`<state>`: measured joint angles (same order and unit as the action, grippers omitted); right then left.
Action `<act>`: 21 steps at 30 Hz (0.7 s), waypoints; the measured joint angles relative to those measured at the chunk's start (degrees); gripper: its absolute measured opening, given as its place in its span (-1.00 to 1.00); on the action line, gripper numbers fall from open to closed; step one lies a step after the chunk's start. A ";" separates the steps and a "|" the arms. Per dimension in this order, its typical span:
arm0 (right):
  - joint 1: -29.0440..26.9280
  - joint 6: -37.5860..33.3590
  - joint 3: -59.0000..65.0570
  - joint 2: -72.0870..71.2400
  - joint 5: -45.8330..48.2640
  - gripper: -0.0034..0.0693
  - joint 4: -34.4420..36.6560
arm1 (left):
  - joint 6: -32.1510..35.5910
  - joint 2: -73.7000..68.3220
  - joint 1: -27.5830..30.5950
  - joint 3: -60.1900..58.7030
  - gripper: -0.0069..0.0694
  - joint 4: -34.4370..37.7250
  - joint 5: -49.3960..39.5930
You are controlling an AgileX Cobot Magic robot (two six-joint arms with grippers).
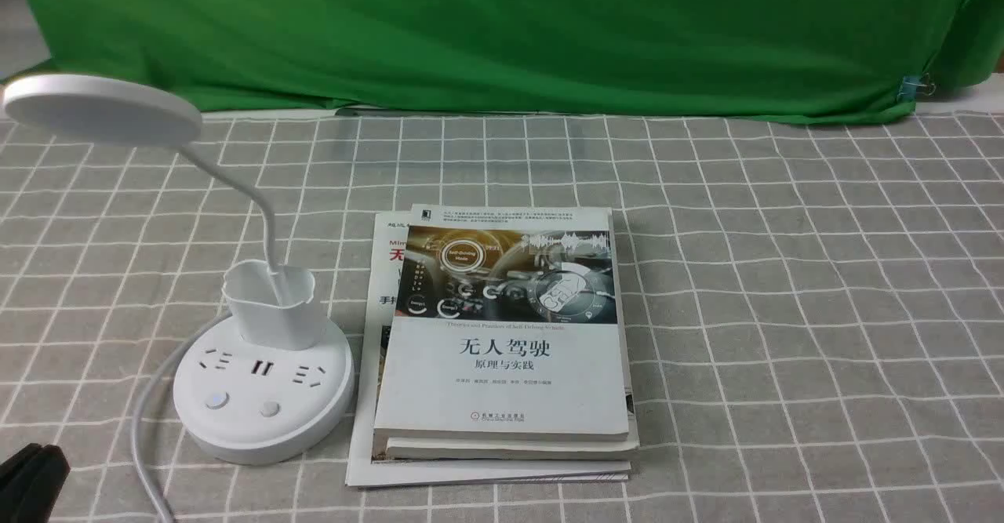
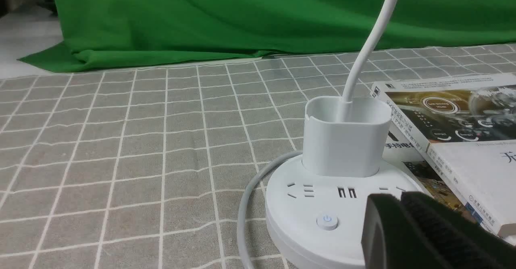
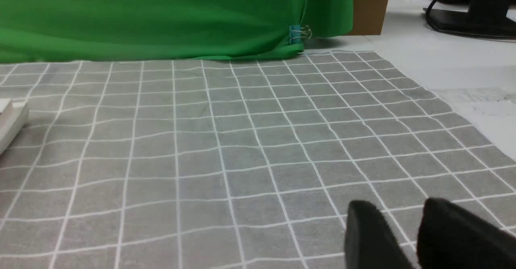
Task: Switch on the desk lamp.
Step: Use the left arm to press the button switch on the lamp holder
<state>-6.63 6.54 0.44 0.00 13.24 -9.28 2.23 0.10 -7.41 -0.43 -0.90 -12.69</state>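
The white desk lamp stands at the left of the table. Its disc head is raised on a thin bent neck that rises from a small cup on the round base. The base has sockets and two buttons. The left wrist view shows the base and a power button. My left gripper is shut and empty, at the near left of the table, clear of the lamp base. It also shows in the front view. My right gripper is slightly open and empty over bare cloth.
A stack of books lies right next to the lamp base, and also shows in the left wrist view. The lamp's white cord curves off the base's left side towards the front edge. A green backdrop hangs behind the grey checked tablecloth.
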 joint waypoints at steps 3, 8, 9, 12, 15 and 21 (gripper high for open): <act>0.00 0.00 0.00 0.00 0.00 -0.23 0.00 | 0.00 0.00 0.00 0.00 -0.77 0.00 0.00; 0.00 0.00 0.00 0.00 0.00 -0.23 0.00 | 0.00 0.00 0.00 0.00 -0.77 0.00 0.00; 0.00 0.00 0.00 0.00 0.00 -0.23 0.00 | 0.00 0.00 0.00 0.00 -0.77 0.00 0.00; 0.00 0.00 0.00 0.00 0.00 -0.23 0.00 | 0.00 0.00 0.00 0.00 -0.77 0.00 0.00; 0.00 0.00 0.00 0.00 0.00 -0.23 0.00 | 0.00 0.00 0.00 0.00 -0.77 -0.58 0.00; 0.00 0.00 0.00 0.00 0.00 -0.23 0.00 | 0.00 0.00 0.00 0.00 -0.77 -1.97 0.00</act>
<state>-6.63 6.54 0.44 0.00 13.24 -9.28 2.23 0.10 -7.41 -0.43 -2.87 -12.69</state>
